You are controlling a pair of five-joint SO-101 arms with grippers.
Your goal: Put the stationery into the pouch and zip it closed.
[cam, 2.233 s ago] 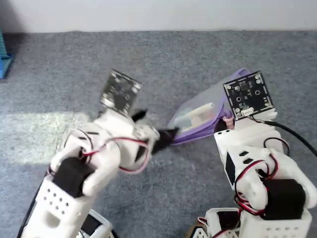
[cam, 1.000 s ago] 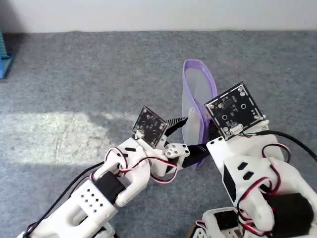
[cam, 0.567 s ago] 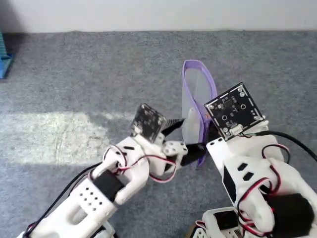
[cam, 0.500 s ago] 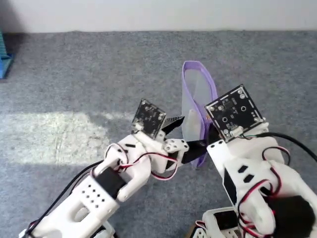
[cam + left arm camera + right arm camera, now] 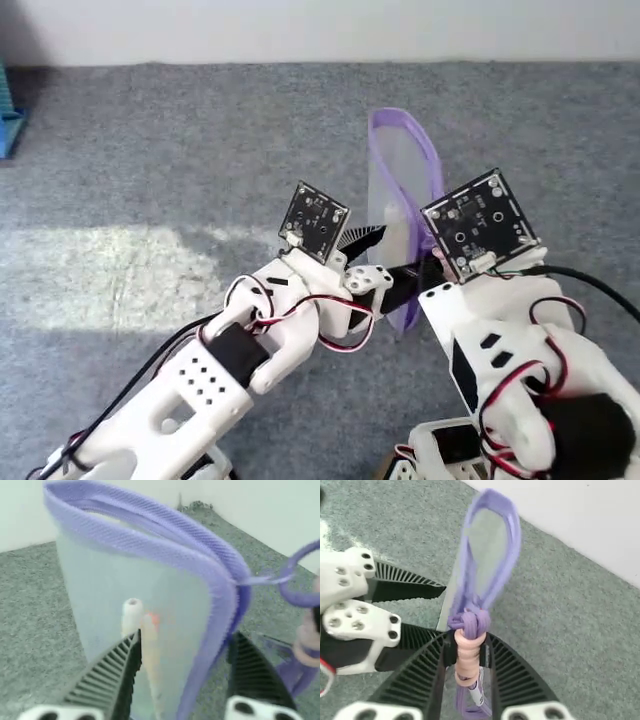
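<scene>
Right gripper [image 5: 466, 644] is clamped on the pull cord [image 5: 467, 661] — the string of pink beads under a purple knot — and that's the one firm hold I can see on the pouch [image 5: 400, 185]. Left gripper [image 5: 185, 645] is spread wide, one finger either side of the pouch body. Whether either pad actually presses the mesh, I cannot tell.

Here's my worry. If I draw on the cord while the left side isn't bracing, the whole pouch will likely slide or swing along instead of the slider running, and the zip goes nowhere. A slack pinch on those round beads could also let the cord pop free. And if the mouth is open at all, a tilt could tip the stationery [image 5: 132, 617] out. I can't read how far the zip is drawn.

Now the pouch itself. It's standing up on its edge, just right of centre in the high view, rising toward the upper middle of the frame off the grey table [image 5: 150, 140]. Purple woven trim runs round a pale see-through mesh panel, soft and floppy by the look of it. Through the mesh shows a white pen-like stick with a reddish mark, lying along the pouch
</scene>
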